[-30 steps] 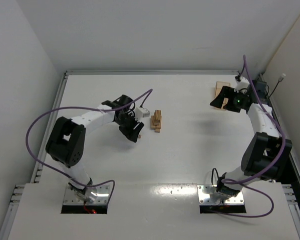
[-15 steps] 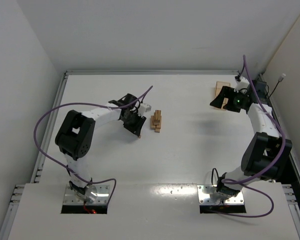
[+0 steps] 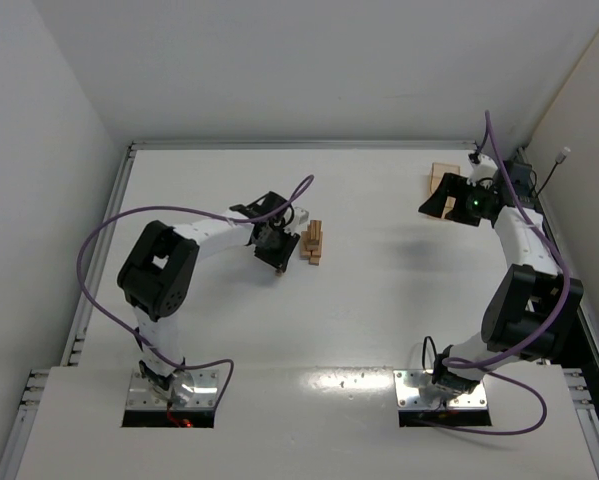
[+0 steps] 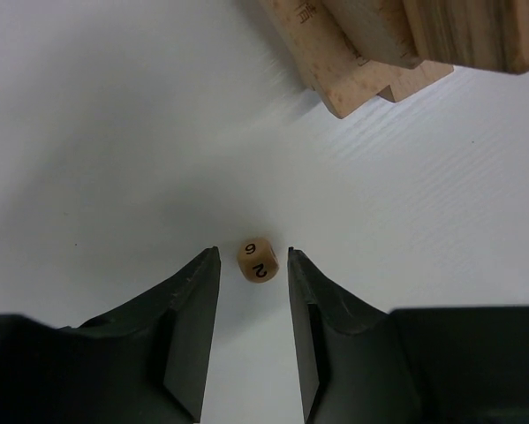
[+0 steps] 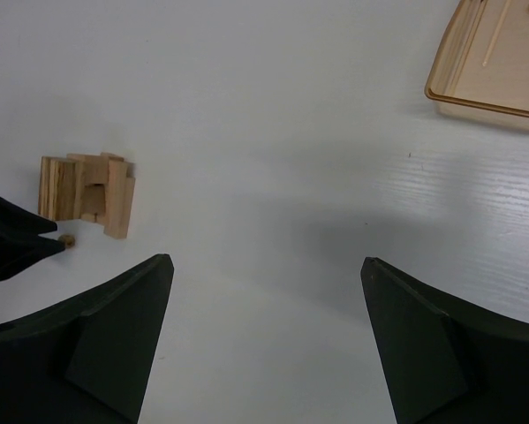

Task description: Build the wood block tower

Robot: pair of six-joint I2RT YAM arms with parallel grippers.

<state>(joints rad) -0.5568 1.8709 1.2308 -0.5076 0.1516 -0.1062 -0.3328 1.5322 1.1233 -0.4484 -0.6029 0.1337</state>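
Note:
The wood block tower (image 3: 314,242) is a small stack of tan bars left of the table's middle; its ends fill the top of the left wrist view (image 4: 361,44) and it shows small in the right wrist view (image 5: 87,190). My left gripper (image 3: 278,264) is low just left of the tower. Its jaws (image 4: 253,252) stand narrowly open astride a tiny wooden die (image 4: 259,261) marked 6 and 2, with a gap on each side. The die lies on the table a little apart from the stack. My right gripper (image 5: 267,259) hangs wide open and empty at the far right (image 3: 437,205).
A flat shallow light-wood tray (image 3: 441,178) (image 5: 502,62) lies at the far right of the table, just beyond my right gripper. The die (image 5: 67,238) and my left fingers show at the left edge of the right wrist view. White walls enclose the table.
My left gripper has swung right, closer to the tower, and its jaws have narrowed around the die. The right arm has stayed in place.

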